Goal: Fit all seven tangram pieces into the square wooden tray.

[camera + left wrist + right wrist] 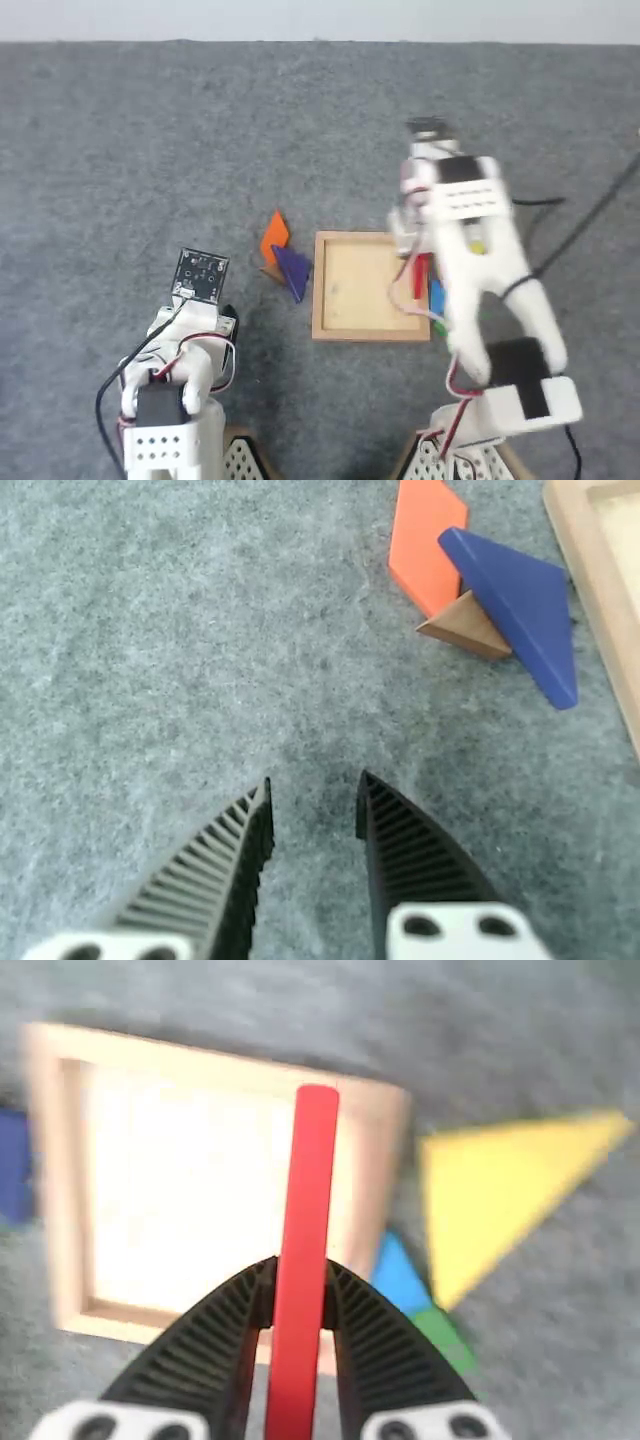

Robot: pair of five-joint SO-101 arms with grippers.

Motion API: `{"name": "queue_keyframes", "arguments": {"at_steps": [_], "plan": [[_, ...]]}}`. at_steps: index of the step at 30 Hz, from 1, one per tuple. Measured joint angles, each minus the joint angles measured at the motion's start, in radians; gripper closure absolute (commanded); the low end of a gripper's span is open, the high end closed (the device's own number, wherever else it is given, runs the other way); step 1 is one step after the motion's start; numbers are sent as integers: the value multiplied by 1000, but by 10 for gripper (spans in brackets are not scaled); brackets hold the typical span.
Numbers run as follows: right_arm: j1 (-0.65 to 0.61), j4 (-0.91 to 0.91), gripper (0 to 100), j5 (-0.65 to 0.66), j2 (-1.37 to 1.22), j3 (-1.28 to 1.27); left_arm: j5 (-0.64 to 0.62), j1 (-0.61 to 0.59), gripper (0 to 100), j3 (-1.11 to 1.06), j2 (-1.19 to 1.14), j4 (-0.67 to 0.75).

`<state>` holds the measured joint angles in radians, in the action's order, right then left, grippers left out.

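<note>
The square wooden tray point(319, 290) is lying on the counter point(150, 150), its floor showing bare wood. The right gripper point(300, 1262) is clamping one red piece point(315, 1160) edge-on over it. Beside one wall, a dark blue triangle point(520, 610) is overlapping an orange piece point(425, 540) and a brown triangle point(465, 630). Beside the opposite wall, a yellow triangle point(490, 1190), a light blue piece point(400, 1275) and a green piece point(445, 1335) are lying. The left gripper point(315, 782) is hovering narrowly parted, holding nothing.

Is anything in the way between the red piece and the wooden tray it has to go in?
Nothing visible is. The right gripper holds the red piece above the edge of the wooden tray, and the tray's floor looks bare. The yellow piece lies outside the rim.
</note>
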<state>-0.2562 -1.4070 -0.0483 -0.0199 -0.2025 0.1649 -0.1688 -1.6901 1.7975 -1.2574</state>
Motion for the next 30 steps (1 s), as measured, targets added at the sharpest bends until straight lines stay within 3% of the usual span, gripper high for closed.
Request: {"name": "queue_keyframes", "arguments": {"at_steps": [8, 13, 18, 30], "plan": [[-212, 138, 992, -101, -178, 68, 0, 0, 867, 0, 0, 0], [-324, 118, 992, -199, -331, 181, 0, 0, 867, 0, 0, 0], [-336, 11, 992, -275, -434, 304, 0, 0, 867, 0, 0, 0], [-379, -60, 992, -288, -468, 330, 0, 0, 867, 0, 0, 0]]}}
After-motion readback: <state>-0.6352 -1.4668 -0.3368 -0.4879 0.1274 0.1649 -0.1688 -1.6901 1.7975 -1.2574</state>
